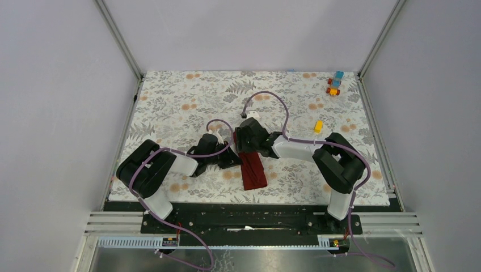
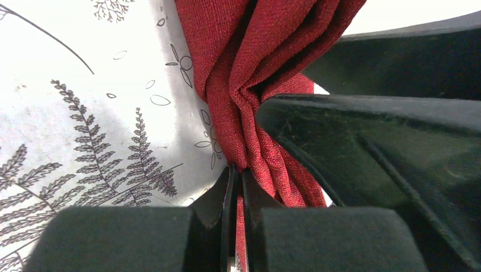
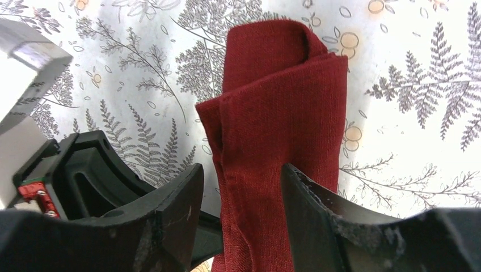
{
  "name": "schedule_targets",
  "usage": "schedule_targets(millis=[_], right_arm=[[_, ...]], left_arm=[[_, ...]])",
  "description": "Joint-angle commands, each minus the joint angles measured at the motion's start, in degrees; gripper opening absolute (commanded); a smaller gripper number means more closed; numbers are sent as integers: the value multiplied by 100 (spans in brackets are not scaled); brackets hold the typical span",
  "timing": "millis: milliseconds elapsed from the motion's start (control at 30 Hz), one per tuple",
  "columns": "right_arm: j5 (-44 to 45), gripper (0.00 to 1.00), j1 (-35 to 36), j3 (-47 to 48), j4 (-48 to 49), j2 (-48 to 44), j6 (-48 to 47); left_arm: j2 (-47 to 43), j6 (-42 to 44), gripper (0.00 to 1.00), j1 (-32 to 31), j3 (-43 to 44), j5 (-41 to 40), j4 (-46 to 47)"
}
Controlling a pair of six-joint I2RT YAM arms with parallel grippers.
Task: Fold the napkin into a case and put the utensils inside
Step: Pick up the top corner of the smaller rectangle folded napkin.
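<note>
Fern-printed table (image 1: 187,96) held the napkin (image 1: 253,173) near six o'clock, seemingly mid-fold: left hand (image 2: 237,175) pinching its nine o'clock edge, right hand (image 3: 241,175) spread astride it, fold needing squaring next.

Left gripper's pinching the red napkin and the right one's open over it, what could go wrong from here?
1. The left gripper is shut on bunched layers of the napkin; any pull could drag the fold open.
2. The right gripper stands open astride the cloth and might snag it when lifting.
3. The two grippers sit very close together, so they may collide.
</note>
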Motion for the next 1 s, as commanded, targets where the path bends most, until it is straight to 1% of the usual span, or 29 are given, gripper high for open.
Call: schedule_targets(millis=[0,100,333,400,533,700,833,900,933,967], right_arm=[[-75,60,1,421,109,22,-420],[-47,59,-5,604,61,167,-486],[139,49,37,755,55,450,-397],[249,49,68,765,62,480,-386],[585,43,175,803,34,513,-381],[898,41,240,859,16,670,-298],[1184,18,257,866,-53,683,-118],[1268,4,257,822,-101,578,-77],[1276,0,242,785,-132,491,-41],[1227,0,220,727,-141,417,15]], left_arm=[[-91,176,7,28,-127,-178,-391],[-76,166,6,24,-118,-173,-392],[-26,138,6,28,-94,-155,-347],[-33,148,6,32,-92,-164,-356],[-23,155,5,45,-100,-167,-356],[-46,155,5,54,-109,-174,-356],[-106,156,5,63,-117,-189,-402],[-173,178,5,76,-133,-191,-433],[-216,184,6,91,-140,-193,-455],[-275,187,8,115,-144,-183,-505]])
